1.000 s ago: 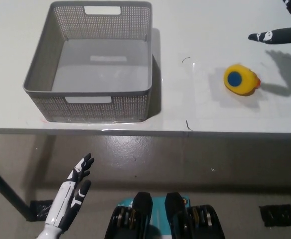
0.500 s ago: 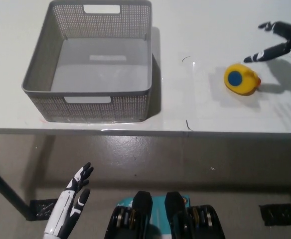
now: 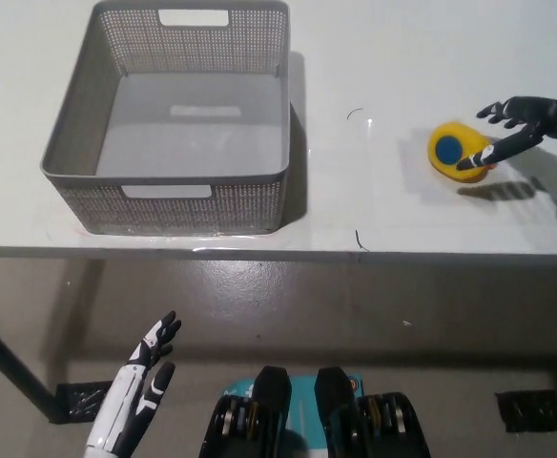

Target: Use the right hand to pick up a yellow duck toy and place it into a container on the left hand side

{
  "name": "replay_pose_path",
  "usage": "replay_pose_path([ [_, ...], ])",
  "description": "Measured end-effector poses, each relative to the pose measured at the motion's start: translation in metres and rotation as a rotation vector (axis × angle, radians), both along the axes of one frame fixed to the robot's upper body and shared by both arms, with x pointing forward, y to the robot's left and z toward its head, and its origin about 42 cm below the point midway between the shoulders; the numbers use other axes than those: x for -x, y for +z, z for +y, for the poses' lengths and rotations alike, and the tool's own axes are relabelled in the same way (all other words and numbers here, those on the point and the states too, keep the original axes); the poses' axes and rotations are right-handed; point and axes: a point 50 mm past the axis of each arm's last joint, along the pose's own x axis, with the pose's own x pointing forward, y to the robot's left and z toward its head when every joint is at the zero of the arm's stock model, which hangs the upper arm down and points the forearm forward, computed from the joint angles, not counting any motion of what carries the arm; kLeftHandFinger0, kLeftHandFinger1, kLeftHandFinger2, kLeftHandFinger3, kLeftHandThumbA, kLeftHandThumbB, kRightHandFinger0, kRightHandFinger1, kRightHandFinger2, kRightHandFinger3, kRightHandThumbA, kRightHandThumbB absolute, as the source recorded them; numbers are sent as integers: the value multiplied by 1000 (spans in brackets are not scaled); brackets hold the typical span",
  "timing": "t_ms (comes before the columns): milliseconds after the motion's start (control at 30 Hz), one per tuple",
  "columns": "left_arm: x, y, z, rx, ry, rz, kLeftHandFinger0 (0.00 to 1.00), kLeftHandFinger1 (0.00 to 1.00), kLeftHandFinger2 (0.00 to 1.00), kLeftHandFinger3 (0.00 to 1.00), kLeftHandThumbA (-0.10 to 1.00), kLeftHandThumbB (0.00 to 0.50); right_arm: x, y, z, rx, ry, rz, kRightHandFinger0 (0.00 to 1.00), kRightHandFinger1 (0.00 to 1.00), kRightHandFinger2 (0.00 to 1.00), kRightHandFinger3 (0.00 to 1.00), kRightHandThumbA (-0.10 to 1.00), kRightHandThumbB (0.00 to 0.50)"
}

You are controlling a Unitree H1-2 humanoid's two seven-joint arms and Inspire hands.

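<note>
Head view: black right hand [image 3: 519, 124] at the yellow duck toy [image 3: 460, 151] on the white tabletop [image 3: 374, 205].

The right hand comes in from the right edge, released, its fingers spread; one fingertip lies over the duck's right side, whether touching cannot be told. The duck sits right of the grey mesh basket [image 3: 169, 119], well apart from it. The white left hand [image 3: 145, 367] rests below the tabletop edge at lower left, released, grasping nothing.
</note>
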Motion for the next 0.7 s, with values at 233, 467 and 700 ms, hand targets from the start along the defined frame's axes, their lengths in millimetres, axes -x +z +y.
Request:
replay_pose_path([
  [233, -1, 0, 0, -1, -7, 1, 1000, 1000, 1000, 1000, 1000, 129, 0, -5, 8, 57, 39, 8, 1000, 1000, 1000, 1000, 1000, 477],
  [467, -1, 0, -1, -2, -10, 1, 1000, 1000, 1000, 1000, 1000, 142, 0, -10, 13, 84, 52, 14, 1000, 1000, 1000, 1000, 1000, 475],
  [700, -1, 2, -2, -1, -17, -1, 1000, 1000, 1000, 1000, 1000, 131, 2, -22, 21, 92, 83, 28, 1000, 1000, 1000, 1000, 1000, 371],
])
